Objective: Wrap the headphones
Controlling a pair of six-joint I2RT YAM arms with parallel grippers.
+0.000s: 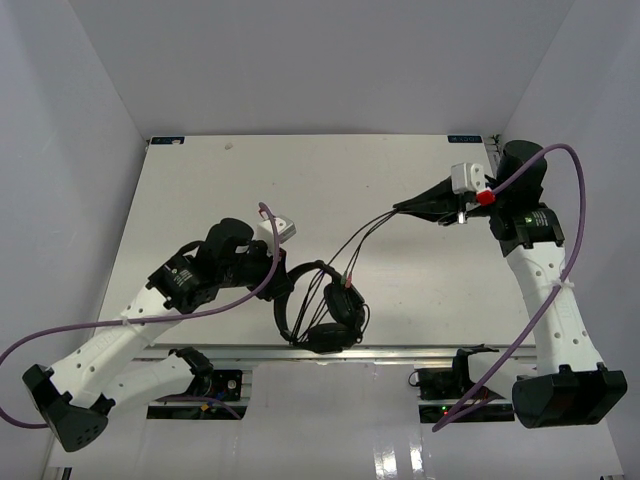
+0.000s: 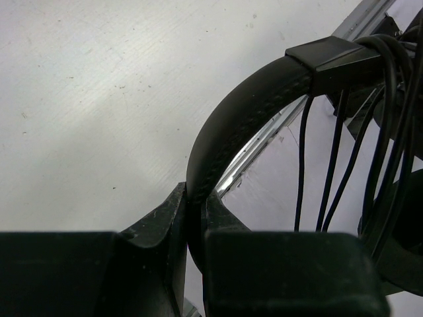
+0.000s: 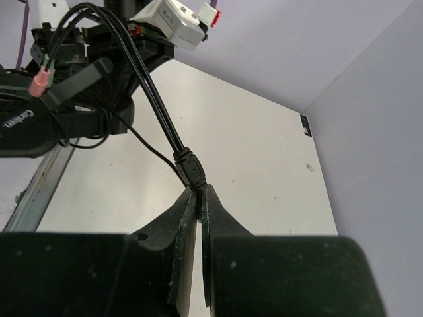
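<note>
Visibly, the headphones (image 2: pixel 244 112) have a dimpled, arched black band.

A: Entry one, furniture?
B: One table (image 1: pixel 300 170), white matte top, faintly speckled and scuffed. A silver metal rail (image 1: pixel 400 349) runs along its near edge.
A: Entry two, enclosure?
B: Three plain pale-grey panels: back wall (image 1: pixel 320 60), left wall (image 1: pixel 50 150) and right wall (image 1: pixel 595 70), each meeting the tabletop's edge.
A: Light?
B: Soft, even, overhead; shadows faint.
</note>
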